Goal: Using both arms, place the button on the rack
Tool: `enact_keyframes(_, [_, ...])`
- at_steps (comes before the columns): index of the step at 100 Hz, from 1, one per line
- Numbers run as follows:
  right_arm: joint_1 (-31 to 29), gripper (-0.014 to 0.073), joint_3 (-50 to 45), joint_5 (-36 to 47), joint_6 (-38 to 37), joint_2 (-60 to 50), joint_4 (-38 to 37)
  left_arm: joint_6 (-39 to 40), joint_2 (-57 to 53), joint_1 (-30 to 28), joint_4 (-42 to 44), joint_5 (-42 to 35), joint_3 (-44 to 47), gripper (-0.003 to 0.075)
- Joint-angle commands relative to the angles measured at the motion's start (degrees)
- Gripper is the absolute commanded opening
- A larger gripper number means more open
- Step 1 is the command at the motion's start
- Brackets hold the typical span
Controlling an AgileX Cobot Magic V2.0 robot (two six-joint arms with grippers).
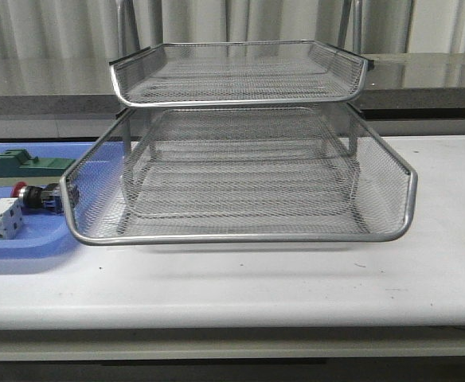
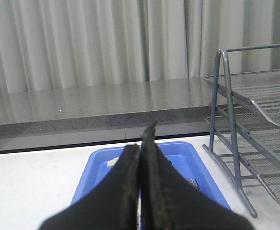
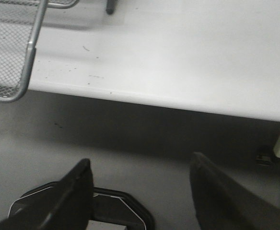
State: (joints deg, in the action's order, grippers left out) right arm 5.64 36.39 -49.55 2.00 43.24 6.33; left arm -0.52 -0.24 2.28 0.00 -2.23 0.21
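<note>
Button (image 1: 35, 196) lies in blue tray (image 1: 25, 243), at 9 o'clock from rack (image 1: 240, 171). Left pincer (image 2: 141, 158) squeezed closed, empty. Right pincer (image 3: 140, 184) part open, off desk (image 1: 296, 278) edge.

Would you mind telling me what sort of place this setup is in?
Probably a lab test bench: a plain white table, a silver wire-mesh letter tray rack, a flat blue plastic tray of switch parts, and grey curtains.

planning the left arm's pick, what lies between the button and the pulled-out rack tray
Nothing. In the front view the button lies in the blue tray right beside the rack tray's left rim, no other part between them.
</note>
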Motion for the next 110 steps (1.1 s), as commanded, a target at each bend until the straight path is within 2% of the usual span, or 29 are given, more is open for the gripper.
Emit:
enact_keyframes(1, [-0.10,0.0456,2.00,-0.03,-3.41,-4.12,-3.73,0.52,0.10,0.05,-0.35,-4.70,1.92,-0.0020])
enact_keyframes(24, [-0.10,0.0456,2.00,-0.93,-4.20,-13.76,-6.33,0.52,0.10,0.05,-0.35,-4.70,1.92,-0.0020])
enact_keyframes(48, [-0.10,0.0442,2.00,-0.82,-4.15,-18.38,-6.88,0.52,0.10,0.05,-0.35,-4.70,1.92,-0.0020])
enact_keyframes(58, [-0.10,0.0354,2.00,-0.82,-4.15,-18.53,-6.91,0.52,0.10,0.05,-0.35,-4.70,1.92,-0.0020])
enact_keyframes(77, [-0.10,0.0055,2.00,-0.82,-4.15,-18.53,-6.91,0.52,0.10,0.05,-0.35,-4.70,1.92,-0.0020])
enact_keyframes(87, [-0.10,-0.0072,2.00,-0.82,-4.15,-18.53,-6.91,0.52,0.10,0.05,-0.35,-4.70,1.92,-0.0020])
enact_keyframes(110, [-0.10,-0.0068,2.00,-0.87,-4.15,-18.53,-6.91,0.52,0.10,0.05,-0.35,-4.70,1.92,-0.0020])
